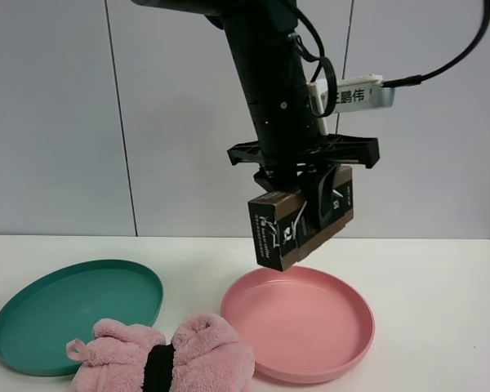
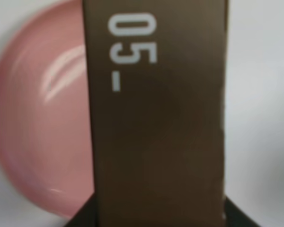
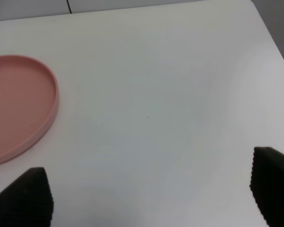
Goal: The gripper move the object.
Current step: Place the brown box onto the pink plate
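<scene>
Right now I am clamping my pincer (image 1: 306,208) shut on the brown box (image 1: 287,233), holding it tilted in the air with one end hanging lower. I am judging that slant the hazard: if I am letting go from up here, it may be landing on a corner and tumbling off the pink plate (image 1: 298,327) below, toward the plush (image 1: 159,359) or the green plate (image 1: 73,314) beyond.

Robot lab bench, probably.
My gripper (image 1: 298,208) hangs over a white table (image 1: 441,278) backed by plain grey panels (image 1: 49,122), with plates (image 1: 82,302) and a plush (image 1: 204,343).
</scene>
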